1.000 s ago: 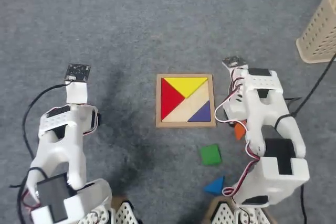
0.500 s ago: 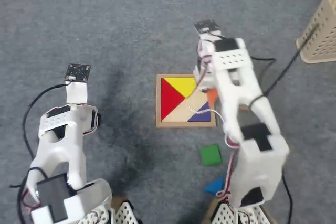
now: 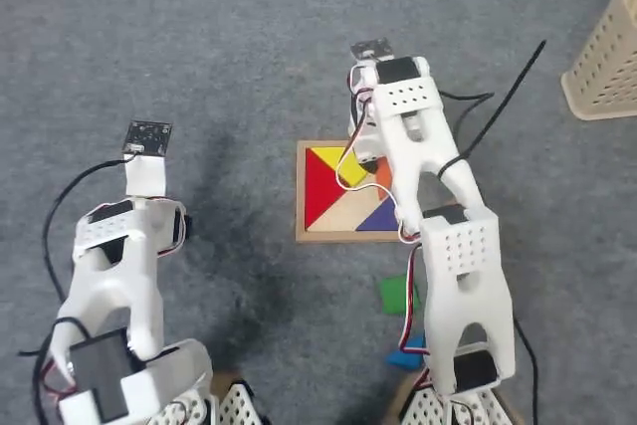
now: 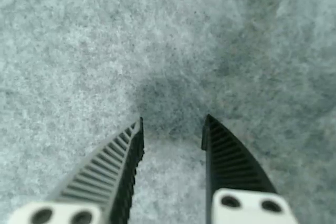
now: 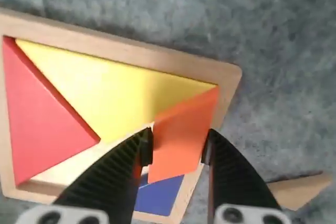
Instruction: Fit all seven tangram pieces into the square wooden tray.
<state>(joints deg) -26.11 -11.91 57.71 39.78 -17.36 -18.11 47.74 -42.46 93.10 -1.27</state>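
Observation:
The square wooden tray (image 3: 302,191) lies mid-table and holds a red triangle (image 3: 320,193), a yellow triangle (image 3: 343,163) and a blue triangle (image 3: 380,216). My right gripper (image 5: 177,132) is shut on an orange piece (image 5: 184,114) and hovers over the tray's far right corner, against the yellow triangle (image 5: 105,85). The tray rim (image 5: 131,51) and blue triangle lie below it. A green square (image 3: 395,293) and a blue triangle (image 3: 401,356) rest on the carpet nearer me, partly hidden by the right arm. My left gripper (image 4: 173,124) is open over bare carpet, well left of the tray.
A tan wedge-shaped piece (image 5: 299,190) lies on the carpet just outside the tray. A perforated beige stand (image 3: 607,57) sits at the far right edge. A black cable (image 3: 498,97) runs from the right arm. The left arm (image 3: 129,236) stands on grey carpet.
The right arm swung from beside the tray's right side to over the tray, carrying the orange piece with it. The left arm has not moved.

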